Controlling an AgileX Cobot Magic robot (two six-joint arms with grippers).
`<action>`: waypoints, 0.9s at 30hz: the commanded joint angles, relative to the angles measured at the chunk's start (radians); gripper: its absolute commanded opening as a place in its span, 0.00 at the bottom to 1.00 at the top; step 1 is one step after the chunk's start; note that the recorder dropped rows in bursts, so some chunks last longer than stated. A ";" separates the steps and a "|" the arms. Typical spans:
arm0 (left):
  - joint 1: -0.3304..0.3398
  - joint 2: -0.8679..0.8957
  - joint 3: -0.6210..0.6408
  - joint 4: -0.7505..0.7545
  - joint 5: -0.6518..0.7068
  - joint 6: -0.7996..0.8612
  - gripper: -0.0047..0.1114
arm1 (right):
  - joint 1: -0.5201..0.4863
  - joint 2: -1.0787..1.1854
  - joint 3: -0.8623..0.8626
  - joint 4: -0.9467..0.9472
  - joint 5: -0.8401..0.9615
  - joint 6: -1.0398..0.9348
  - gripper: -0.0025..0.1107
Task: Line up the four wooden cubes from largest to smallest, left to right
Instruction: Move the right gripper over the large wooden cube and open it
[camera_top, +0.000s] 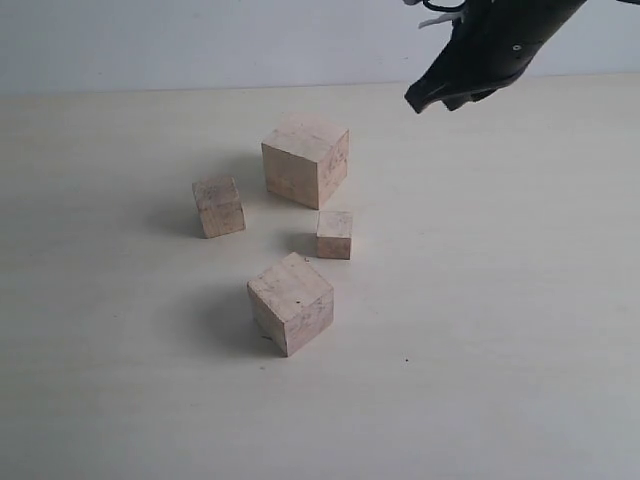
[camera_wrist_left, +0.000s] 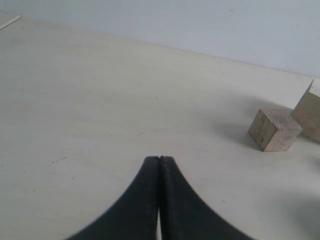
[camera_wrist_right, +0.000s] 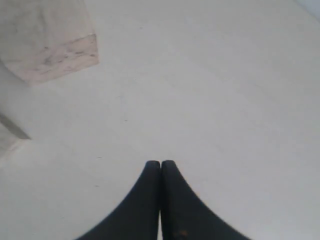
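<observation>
All four wooden cubes rest on the pale table, loosely clustered. The largest (camera_top: 305, 158) stands at the back. The second largest (camera_top: 290, 302) is nearest the front, turned corner-on. A smaller one (camera_top: 219, 206) sits at the left, and the smallest (camera_top: 334, 234) lies just right of centre. My right gripper (camera_top: 420, 98) hangs shut and empty above the table, behind and to the right of the largest cube; its wrist view shows its tips (camera_wrist_right: 160, 162) together, with a big cube (camera_wrist_right: 47, 40) ahead. My left gripper (camera_wrist_left: 159, 159) is shut on nothing, and a small cube (camera_wrist_left: 275, 129) lies well beyond it.
The table (camera_top: 500, 330) is a pale, bare surface that meets a light wall (camera_top: 200, 40) at the back. In the left wrist view, part of a larger cube (camera_wrist_left: 310, 115) shows at the frame's edge behind the small one. The left arm is outside the exterior view.
</observation>
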 joint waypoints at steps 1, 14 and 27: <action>-0.006 -0.005 0.003 0.000 -0.013 0.005 0.04 | -0.002 -0.013 -0.006 -0.081 -0.099 -0.015 0.07; -0.006 -0.005 0.003 0.000 -0.013 0.005 0.04 | 0.000 0.026 -0.006 0.242 -0.318 -0.015 0.89; -0.006 -0.005 0.003 0.000 -0.013 0.005 0.04 | 0.000 0.138 -0.006 0.556 -0.511 -0.398 0.95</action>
